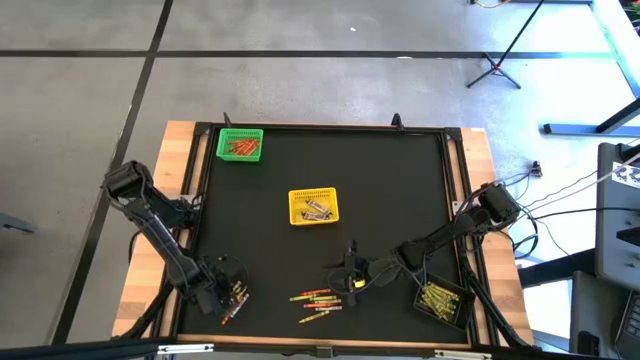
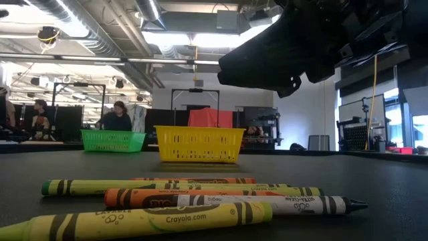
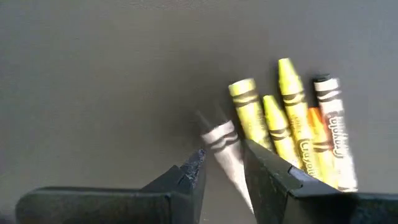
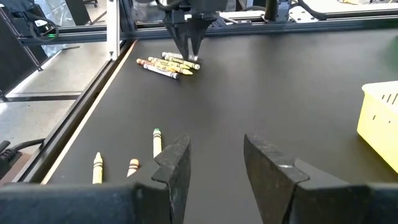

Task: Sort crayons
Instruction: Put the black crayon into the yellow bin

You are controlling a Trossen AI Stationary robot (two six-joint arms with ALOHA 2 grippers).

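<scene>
From above, my left gripper (image 1: 228,297) sits at the near left of the black mat (image 1: 390,200), down on a small cluster of crayons (image 1: 235,300); my right gripper (image 1: 352,275) hangs just over the loose crayons (image 1: 318,300) near the front edge. A green mesh basket (image 1: 240,144) at the far left holds orange-red sticks, a yellow mesh basket (image 1: 313,206) mid-mat holds a few pale ones, and a black basket (image 1: 443,301) at the near right holds yellowish ones. At table level, paper-wrapped waxy crayons (image 2: 200,197) lie side by side, yellow, orange and white, before both bright baskets. Through my left wrist, my fingers (image 3: 186,177) stand slightly apart around a blurred white crayon (image 3: 225,149), beside yellow ones (image 3: 280,124). Through my right wrist, my fingers (image 4: 177,165) are spread, holding nothing.
</scene>
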